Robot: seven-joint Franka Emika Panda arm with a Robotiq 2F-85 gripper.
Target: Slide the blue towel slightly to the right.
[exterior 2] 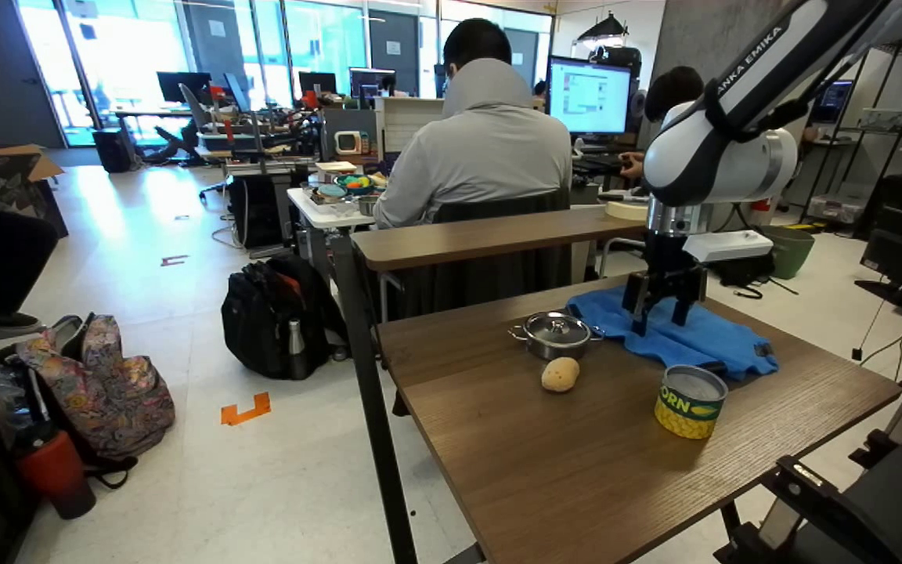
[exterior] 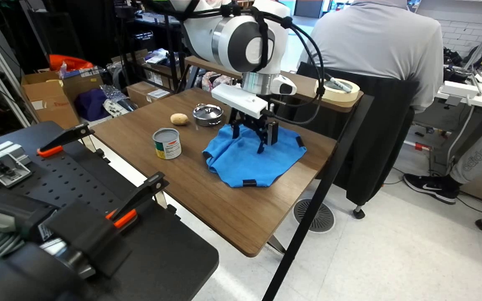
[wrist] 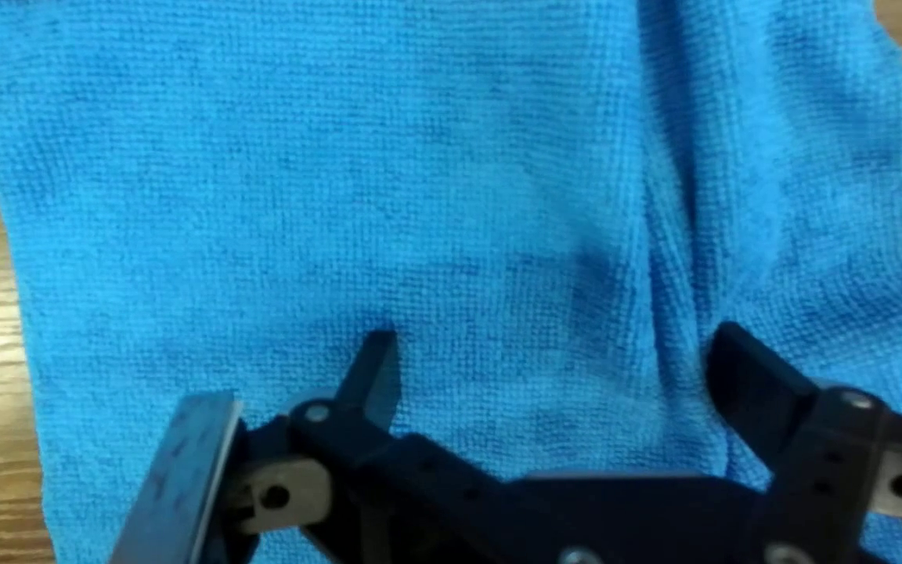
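The blue towel [exterior: 249, 169] lies rumpled on the wooden table, with dark patches at its edges. It also shows in an exterior view [exterior 2: 721, 338] and fills most of the wrist view [wrist: 302, 196]. My gripper [exterior: 248, 143] points down over the towel. In an exterior view [exterior 2: 659, 324] and the wrist view [wrist: 557, 335] its two fingers stand wide apart with only towel surface below and between them. The fingertips are at or very near the cloth; exact contact is hard to tell. A raised fold runs beside the right-hand finger in the wrist view.
On the table [exterior: 216, 205] a lidded metal pot [exterior: 207, 115] stands close to the towel's edge. A potato [exterior: 179, 119] and a corn can [exterior 2: 690, 403] stand nearby. A raised shelf [exterior 2: 482, 237] runs behind, bearing a tape roll [exterior: 341, 95]. A person sits beyond it.
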